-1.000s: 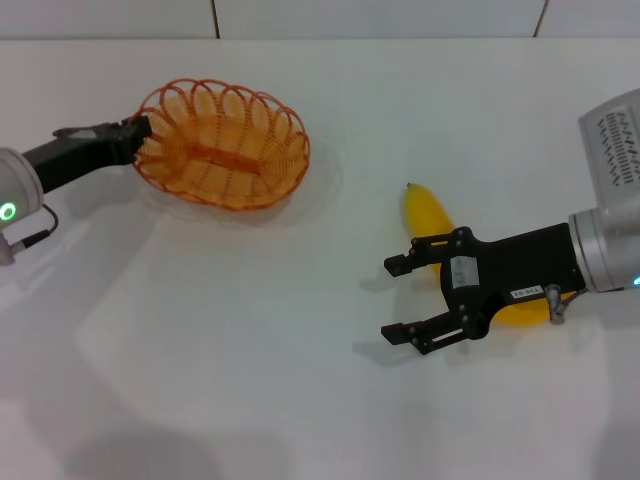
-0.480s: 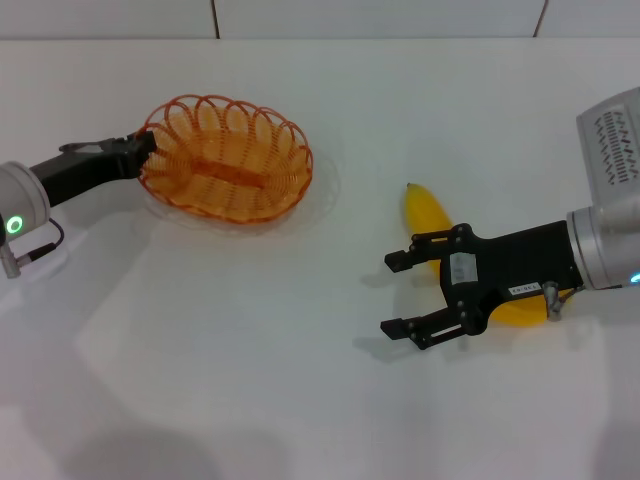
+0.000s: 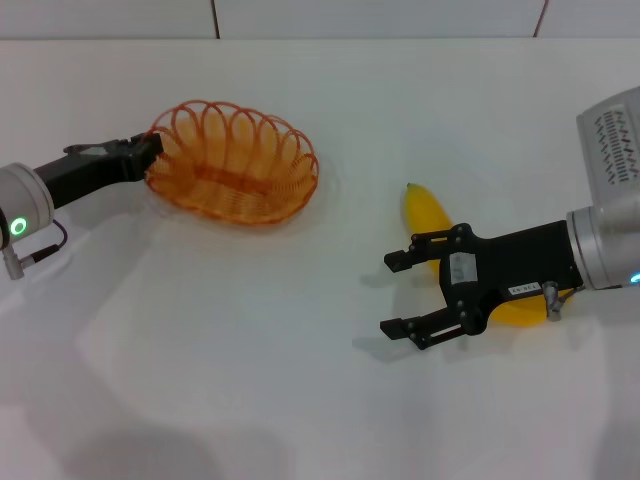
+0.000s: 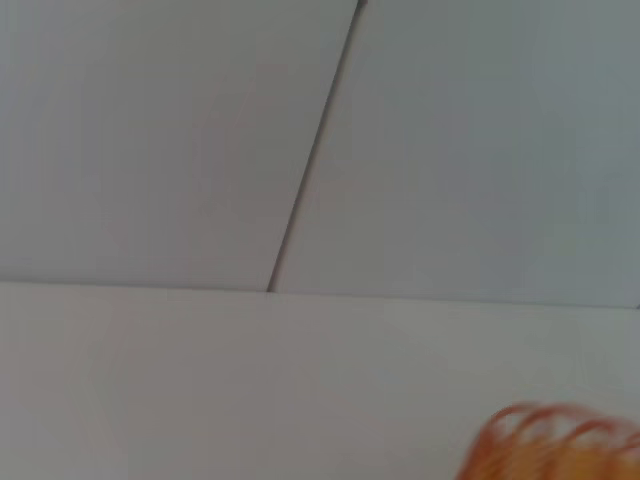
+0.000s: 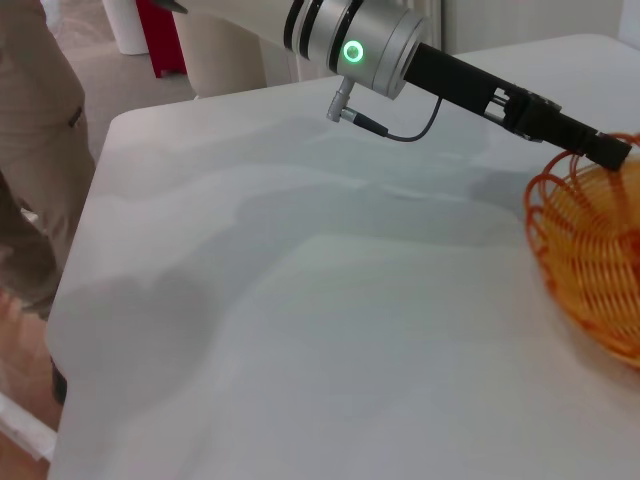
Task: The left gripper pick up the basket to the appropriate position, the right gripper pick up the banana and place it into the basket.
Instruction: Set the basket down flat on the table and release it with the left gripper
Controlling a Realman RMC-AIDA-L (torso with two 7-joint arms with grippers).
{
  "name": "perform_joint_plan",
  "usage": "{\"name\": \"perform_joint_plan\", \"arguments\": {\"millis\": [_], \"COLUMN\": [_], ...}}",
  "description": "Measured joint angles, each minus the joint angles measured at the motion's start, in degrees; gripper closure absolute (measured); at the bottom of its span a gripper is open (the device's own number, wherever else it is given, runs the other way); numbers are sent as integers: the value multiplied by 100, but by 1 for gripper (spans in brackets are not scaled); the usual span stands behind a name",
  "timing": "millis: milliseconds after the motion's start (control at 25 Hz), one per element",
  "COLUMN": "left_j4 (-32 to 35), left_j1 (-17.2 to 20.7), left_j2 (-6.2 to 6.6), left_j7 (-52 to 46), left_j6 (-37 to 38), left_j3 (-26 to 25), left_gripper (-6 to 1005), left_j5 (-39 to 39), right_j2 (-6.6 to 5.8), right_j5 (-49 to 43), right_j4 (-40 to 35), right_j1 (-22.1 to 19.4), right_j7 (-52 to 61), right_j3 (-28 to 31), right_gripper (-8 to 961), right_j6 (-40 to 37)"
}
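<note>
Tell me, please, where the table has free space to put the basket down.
The table is bare in a wide patch between the basket and the open right pincer, and along the whole near edge. It is crowded only around the banana, under the right pincer. The left pincer holds the basket rim.

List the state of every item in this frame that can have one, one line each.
Orange wire basket: gripped at its rim, tilted, empty.
Yellow banana: lying on the white table, not gripped, partly hidden under the right arm.
Left claw: shut on the basket's rim.
Right claw: open, empty, above the table beside the banana.
</note>
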Motion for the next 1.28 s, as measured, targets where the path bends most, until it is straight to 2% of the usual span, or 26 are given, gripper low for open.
{"name": "perform_joint_plan", "arguments": {"millis": [600, 880, 1040, 1280], "left_j4": [-14, 22, 32, 231], "left_j1": [-4, 37, 142, 426], "left_j2": [0, 0, 2, 29], "left_j7": [78, 572, 1074, 1735], "left_j6": [46, 53, 283, 1162], "left_j3": [9, -15, -5, 4], "left_gripper": [808, 528, 373, 329], "left_j5": [1, -47, -397, -561], "right_j2": [0, 0, 0, 0], "right_j5": [8, 9, 9, 27], "right_j4": [0, 0, 0, 0], "right_j1": [0, -10, -20, -44], "right_j7": [1, 1, 0, 0], "right_j3": [0, 0, 0, 14], "right_gripper": [88, 88, 88, 87], "right_j6": [-12, -12, -8, -22]}}
